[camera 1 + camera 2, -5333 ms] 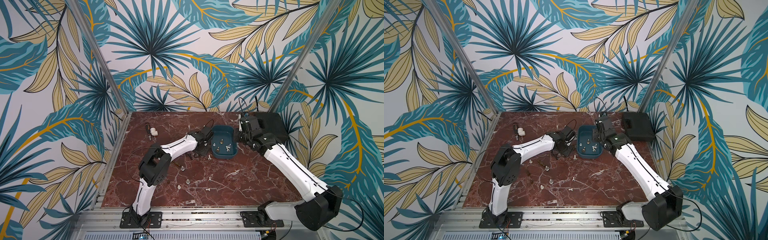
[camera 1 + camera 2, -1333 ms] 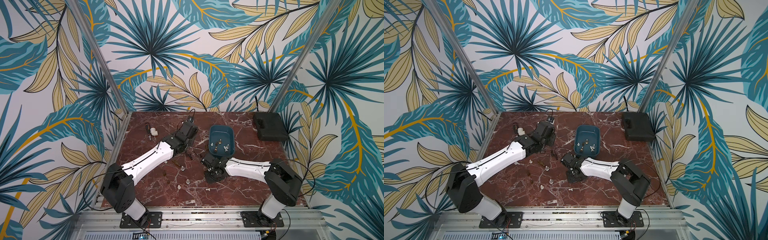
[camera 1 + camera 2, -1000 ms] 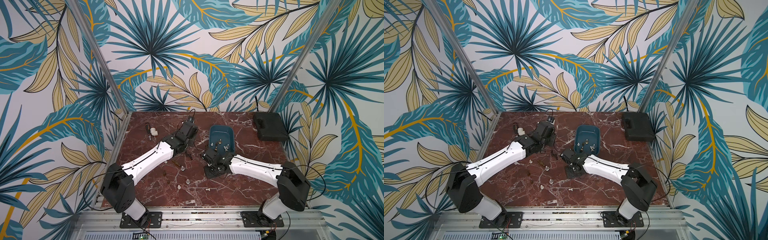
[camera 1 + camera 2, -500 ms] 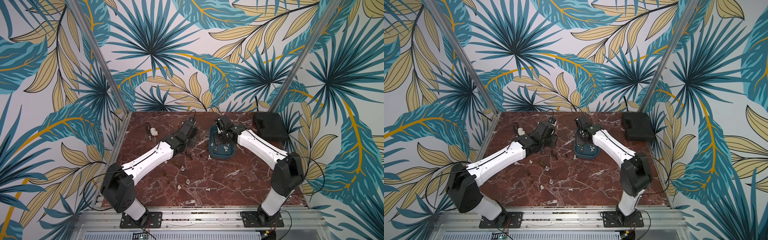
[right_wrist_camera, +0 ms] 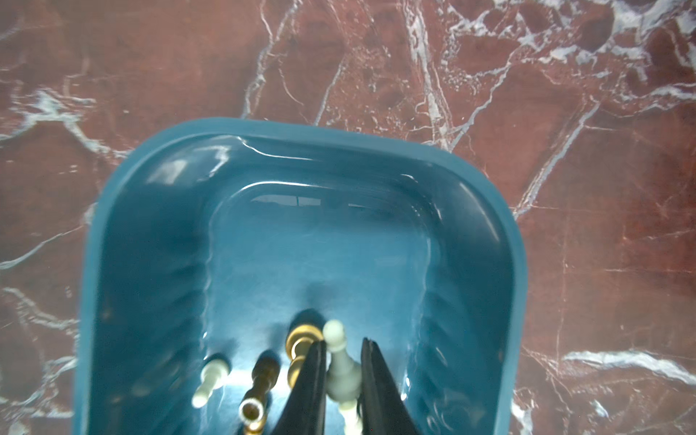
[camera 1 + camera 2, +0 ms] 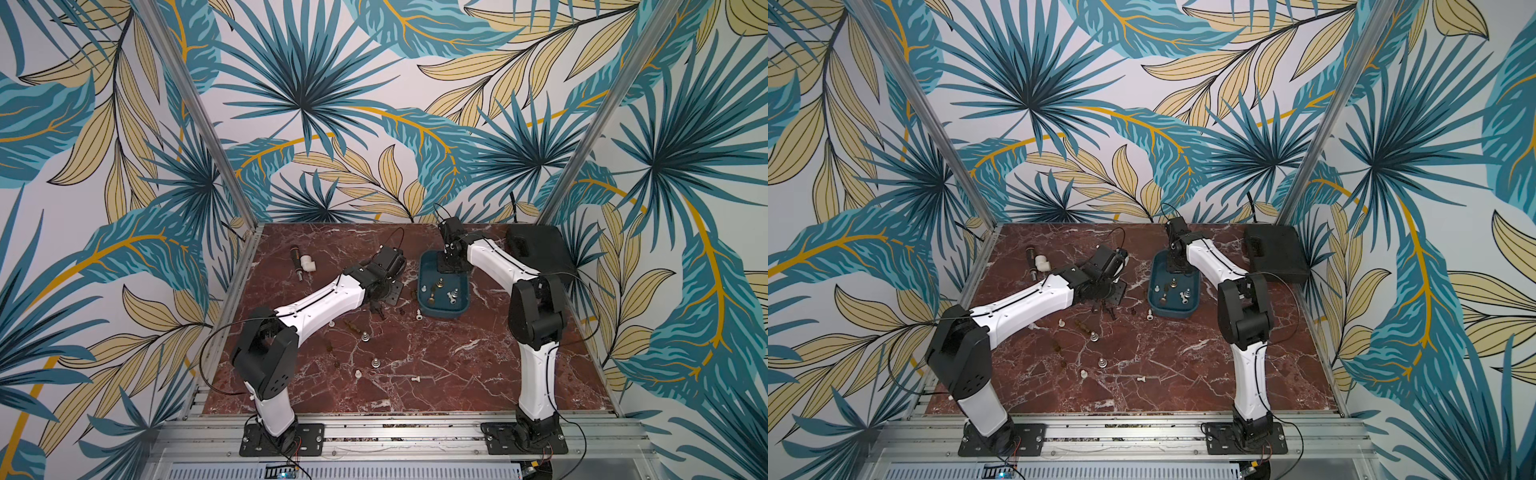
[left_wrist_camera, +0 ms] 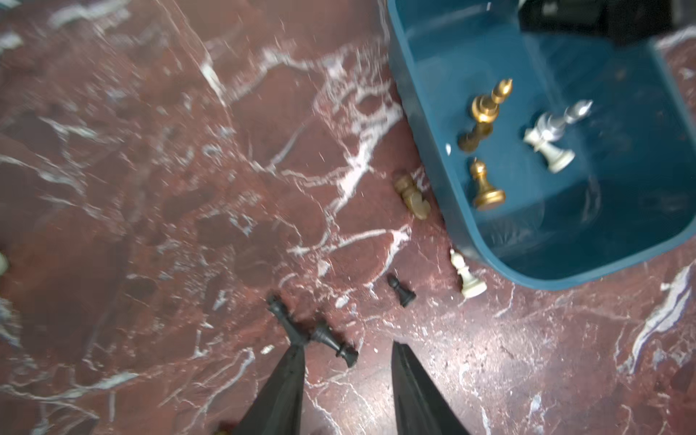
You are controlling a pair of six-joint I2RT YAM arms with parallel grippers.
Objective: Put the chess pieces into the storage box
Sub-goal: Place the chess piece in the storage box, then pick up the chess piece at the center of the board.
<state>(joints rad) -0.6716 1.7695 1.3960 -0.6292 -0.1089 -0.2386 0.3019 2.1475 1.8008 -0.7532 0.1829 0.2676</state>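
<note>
The teal storage box [image 6: 422,286] [image 6: 1152,286] stands at the back middle of the marble table. My right gripper [image 5: 343,340] [image 6: 451,259] hangs over its far end, shut on a white pawn [image 5: 341,371]. Gold, silver and white chess pieces [image 7: 484,186] lie in the box [image 7: 433,150]. My left gripper [image 7: 346,346] [image 6: 378,305] stands open low over the table left of the box, nothing between its fingers. Two fallen black pieces [image 7: 331,339] lie just past its fingertips. A black pawn [image 7: 403,290], a white piece [image 7: 467,275] and a brown-gold piece [image 7: 412,196] lie by the box wall.
Several more small pieces [image 6: 365,337] are scattered over the middle of the table. A white pipe elbow [image 6: 307,262] and a black-and-orange tool [image 6: 296,259] lie at the back left. A flat black case [image 6: 536,249] sits in the back right corner.
My right arm has swung from the table in front of the box up and back to above the box's far end, carrying the white pawn. The left arm has moved too.
</note>
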